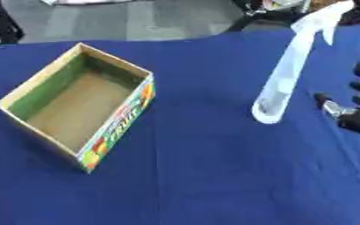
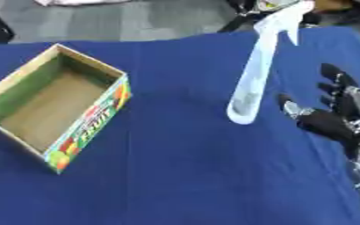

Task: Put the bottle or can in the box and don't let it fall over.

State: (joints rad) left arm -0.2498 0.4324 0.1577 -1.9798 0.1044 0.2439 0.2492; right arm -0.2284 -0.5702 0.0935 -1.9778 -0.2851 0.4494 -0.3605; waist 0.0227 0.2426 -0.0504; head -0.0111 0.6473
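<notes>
Bottle (image 2: 253,74): stood right of centre on the cloth (image 2: 175,176), not yet grasped.
Box (image 1: 79,103): left of frame, empty (nothing placed).
Right hand (image 2: 333,116): right edge, fingers spread, beside the bottle.

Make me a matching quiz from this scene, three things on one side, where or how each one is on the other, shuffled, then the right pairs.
Things:
1. open cardboard box with green inner walls
2. tall pale translucent spray bottle
3. black right hand

States:
A. standing upright on the blue tablecloth
B. open, beside the bottle, not touching it
C. empty, on the left side

Pairs: 1-C, 2-A, 3-B
</notes>
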